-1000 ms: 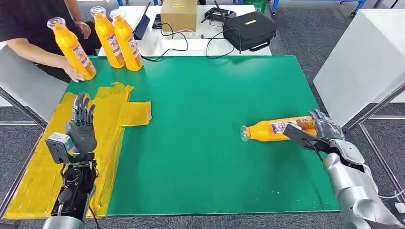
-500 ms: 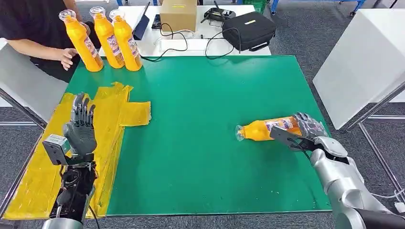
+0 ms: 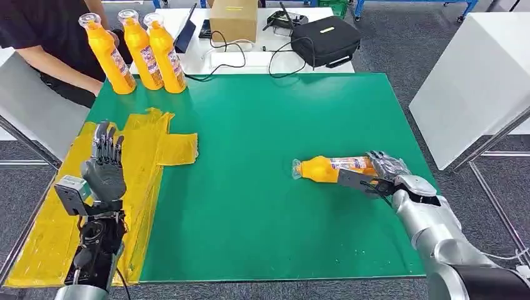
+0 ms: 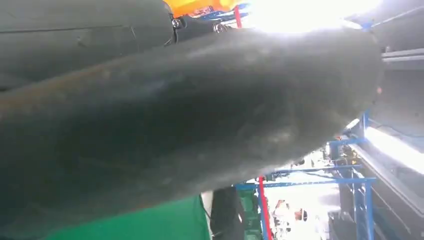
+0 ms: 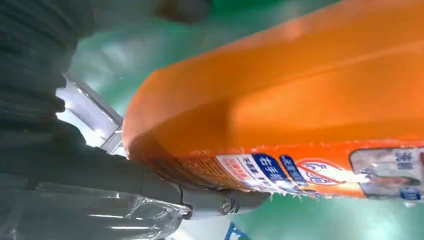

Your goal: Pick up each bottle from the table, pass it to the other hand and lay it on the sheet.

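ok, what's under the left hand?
The yellow sheet on the green table lies below the raised left hand. The arm covers part of the sheet, so anything there can't be seen.

Silver arms, dark grey hands

The right arm (image 3: 447, 247) is smooth silver metal ending in a dark hand (image 3: 386, 167) with a black cable at the wrist; the left hand (image 3: 105, 164) is dark grey on a black, cable-laced forearm (image 3: 95, 250) carrying a small grey camera box (image 3: 71, 190).

Right hand (image 3: 384, 169) hides bottle (image 3: 331, 169) base; person (image 3: 44, 37) cut off at frame edge.
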